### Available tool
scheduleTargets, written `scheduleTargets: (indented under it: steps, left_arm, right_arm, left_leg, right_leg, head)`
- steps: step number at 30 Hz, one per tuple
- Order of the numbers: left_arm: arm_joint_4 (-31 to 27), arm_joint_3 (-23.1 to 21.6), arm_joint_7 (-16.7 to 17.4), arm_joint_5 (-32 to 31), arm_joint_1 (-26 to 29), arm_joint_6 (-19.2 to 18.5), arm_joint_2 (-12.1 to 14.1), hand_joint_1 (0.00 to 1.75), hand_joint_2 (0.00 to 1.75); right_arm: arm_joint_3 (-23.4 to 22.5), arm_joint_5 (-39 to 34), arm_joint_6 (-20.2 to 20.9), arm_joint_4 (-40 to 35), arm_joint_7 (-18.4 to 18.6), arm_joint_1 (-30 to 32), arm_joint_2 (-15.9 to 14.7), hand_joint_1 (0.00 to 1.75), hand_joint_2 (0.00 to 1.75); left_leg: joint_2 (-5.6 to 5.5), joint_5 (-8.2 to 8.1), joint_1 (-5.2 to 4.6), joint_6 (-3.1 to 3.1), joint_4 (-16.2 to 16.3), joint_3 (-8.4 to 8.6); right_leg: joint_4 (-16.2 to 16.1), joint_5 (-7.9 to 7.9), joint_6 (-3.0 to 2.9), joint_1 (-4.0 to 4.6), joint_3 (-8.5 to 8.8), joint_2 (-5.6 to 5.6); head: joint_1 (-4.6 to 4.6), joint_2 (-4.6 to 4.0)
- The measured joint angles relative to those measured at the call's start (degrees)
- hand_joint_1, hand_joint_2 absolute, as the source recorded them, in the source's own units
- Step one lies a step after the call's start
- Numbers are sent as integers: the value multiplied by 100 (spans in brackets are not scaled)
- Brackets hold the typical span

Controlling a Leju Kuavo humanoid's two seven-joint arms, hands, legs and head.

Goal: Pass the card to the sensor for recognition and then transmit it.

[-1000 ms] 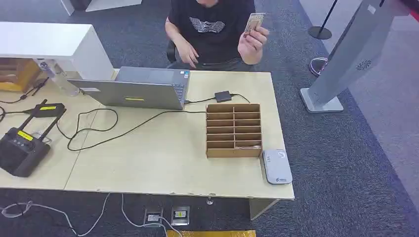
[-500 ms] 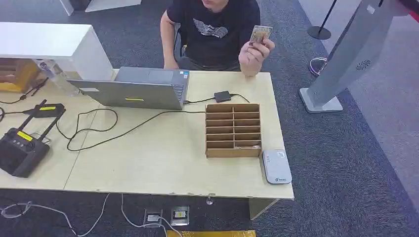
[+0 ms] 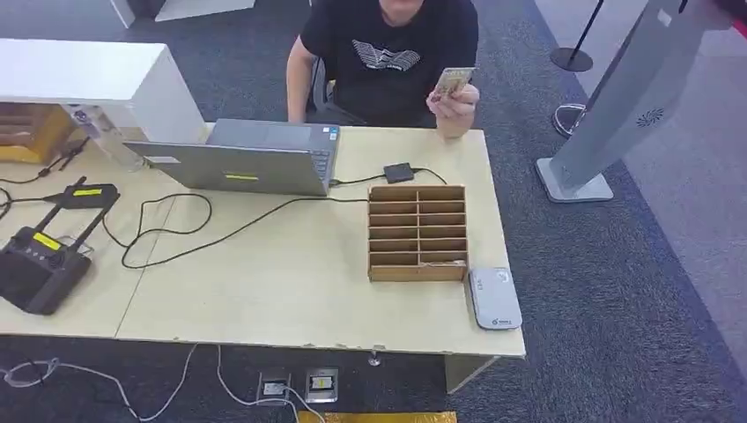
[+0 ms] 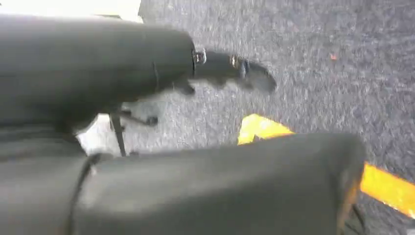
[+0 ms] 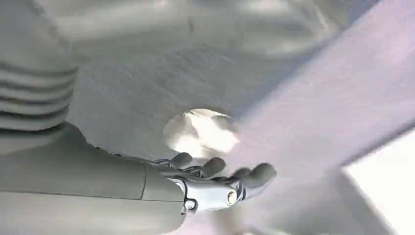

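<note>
A person behind the table's far edge holds a small card [image 3: 454, 81] up in one hand [image 3: 456, 101], above the far right corner. The grey card sensor [image 3: 494, 298] lies flat at the table's front right, beside a cardboard slotted box [image 3: 417, 232]. In the left wrist view my left hand [image 4: 230, 68] hangs over dark carpet with a finger stretched out and nothing in it. In the right wrist view my right hand [image 5: 215, 181] hangs with its fingers apart and lightly curled, holding nothing.
An open laptop [image 3: 247, 159] sits at the table's [image 3: 291, 291] back, with cables running to a black adapter [image 3: 397, 171]. A black controller [image 3: 35, 264] lies at the left. A grey kiosk stand [image 3: 617, 97] rises on the carpet to the right.
The person has leaned closer to the table, and the card has come lower, toward the table's far edge. Things on the table have not moved.
</note>
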Motion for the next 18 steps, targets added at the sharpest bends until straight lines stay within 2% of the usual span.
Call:
scheduleTargets:
  steps: [1, 3, 4, 5, 6, 7, 9, 11, 12, 13, 15, 16, 17, 18]
  left_arm:
    - [-2, 4, 26, -4, -3, -15, 19, 0, 0]
    - [-4, 22, 55, -11, 0, -99, 42, 0, 0]
    - [-4, 37, 59, -20, 35, -123, 68, 0, 0]
    - [-4, 44, 63, -28, 62, -142, 103, 0, 0]
    - [-4, 50, 74, -39, 62, -157, 138, 0, 0]
    - [-4, 55, 77, -46, 36, -184, 162, 0, 0]
    - [-4, 94, 77, -63, -21, -216, 179, 0, 0]
    - [-4, 103, 77, -120, -21, -278, 225, 0, 0]
    - [-4, 103, 77, -135, -16, -319, 236, 0, 0]
    - [-4, 105, 77, -155, -18, -341, 254, 0, 0]
    - [-2, 105, 77, -218, -7, -471, 291, 0, 0]
    - [-4, 105, 63, -267, -16, -558, 308, 0, 0]
    - [-4, 105, 4, -341, -35, -685, 326, 0, 0]
    - [-4, 105, -89, -419, -85, -774, 347, 0, 0]
  right_arm:
    - [198, -619, -72, -566, 1129, 250, 173, 0, 175]
    - [804, -1376, -173, -1582, 3187, 980, 184, 0, 175]
    - [1169, -1756, -177, -2154, 3909, 1275, 79, 0, 175]
    - [1494, -2211, -177, -2628, 4326, 1400, -98, 0, 175]
    - [1748, -2624, -177, -2929, 4460, 1441, -321, 0, 175]
    - [1940, -3182, -175, -3171, 4167, 1517, -580, 0, 175]
    - [2299, -4192, -149, -3444, 3359, 1732, -1126, 0, 175]
    - [2616, -4977, 62, -3519, 2640, 1655, -1848, 0, 175]
    - [2758, -5160, 318, -3471, 2367, 1476, -2303, 0, 175]
    - [2889, -5091, 656, -3364, 2124, 1039, -2692, 0, 175]
    - [3415, -4378, 1630, -2840, 1810, -582, -3527, 0, 175]
    - [3845, -3616, 2113, -2522, 1749, -1663, -3935, 0, 175]
    - [4383, -2710, 2427, -2223, 1705, -2727, -4285, 0, 175]
    - [5014, -1816, 2511, -1893, 1644, -3564, -4582, 0, 175]
  left_leg:
    - [-19, -2, -1, 2, 0, 9]
    - [-102, -12, -54, 21, -8, 5]
    - [-89, -14, -64, 18, -11, -13]
    - [-27, -31, -62, -7, -15, -17]
    - [61, -40, -59, -4, -14, -8]
    - [103, -47, -61, 4, -14, 3]
    - [89, -43, -78, 31, -13, 7]
    - [83, -37, -102, 39, -14, 6]
    - [94, -35, -103, 42, -14, -113]
    - [101, -40, -106, 46, -13, -97]
    - [179, -44, -144, 50, -15, -106]
    - [161, -30, -179, 78, -14, -117]
    - [136, -10, -208, 94, -13, -125]
    - [55, 42, -208, 109, -12, -141]
  right_leg:
    - [-2, -9, 1, -1, 14, -24]
    - [26, -54, 25, -57, 47, -110]
    - [44, -56, 18, -65, 36, -94]
    - [46, -43, 0, -64, 17, -26]
    - [44, -24, 5, -62, -3, 61]
    - [40, -19, 13, -64, -5, 103]
    - [37, -25, 28, -79, 11, 74]
    - [39, -11, 48, -103, 5, 70]
    - [42, 0, 59, -106, 12, 84]
    - [42, 0, 61, -107, 9, 97]
    - [66, 26, 63, -144, -28, 174]
    - [92, 27, 68, -178, -57, 151]
    - [99, 20, 82, -209, -89, 123]
    - [99, 6, 106, -209, -88, 41]
  head:
    - [-20, 0]
    - [-11, 0]
    - [-2, 0]
    - [-7, 0]
    - [-9, 0]
    - [-7, 0]
    - [-5, 0]
    - [-17, 0]
    - [-29, 0]
    - [-9, 0]
    - [-18, 0]
    - [-9, 0]
    - [-13, 0]
    - [-83, 0]
